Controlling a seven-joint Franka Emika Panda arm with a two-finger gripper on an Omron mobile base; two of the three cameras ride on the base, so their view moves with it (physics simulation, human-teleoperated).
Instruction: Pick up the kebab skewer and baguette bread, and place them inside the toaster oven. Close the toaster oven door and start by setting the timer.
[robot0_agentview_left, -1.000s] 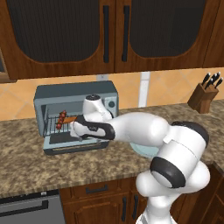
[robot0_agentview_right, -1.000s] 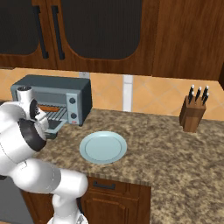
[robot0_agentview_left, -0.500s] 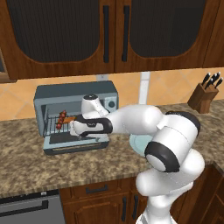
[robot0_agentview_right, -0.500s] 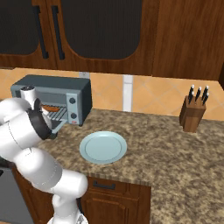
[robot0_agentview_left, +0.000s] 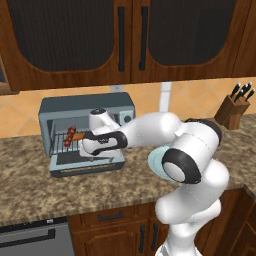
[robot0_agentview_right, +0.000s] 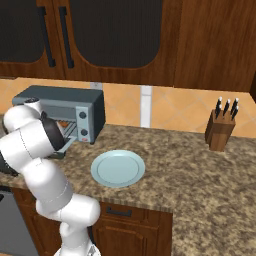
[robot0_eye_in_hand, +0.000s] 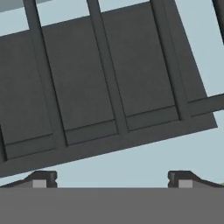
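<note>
Elbow swung forward since earlier; tool (robot0_eye_in_hand: 112, 178), wide open and empty, faced the toaster oven (robot0_agentview_left: 55, 110) rack; kebab skewer (robot0_agentview_left: 70, 135) lay at its 9 o'clock.

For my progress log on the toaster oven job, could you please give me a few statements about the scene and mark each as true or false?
1. The toaster oven door is folded down and open. True.
2. The kebab skewer lies on the pale blue plate. False: it rests on the wire rack inside the toaster oven, and the plate holds nothing.
3. The gripper is at the oven's opening, its fingers spread apart with nothing between them. True.
4. The knife block stands right beside the toaster oven. False: it stands far along the counter, on the other side of the plate.
5. The upper cabinet doors hang open. False: they are shut.
</note>
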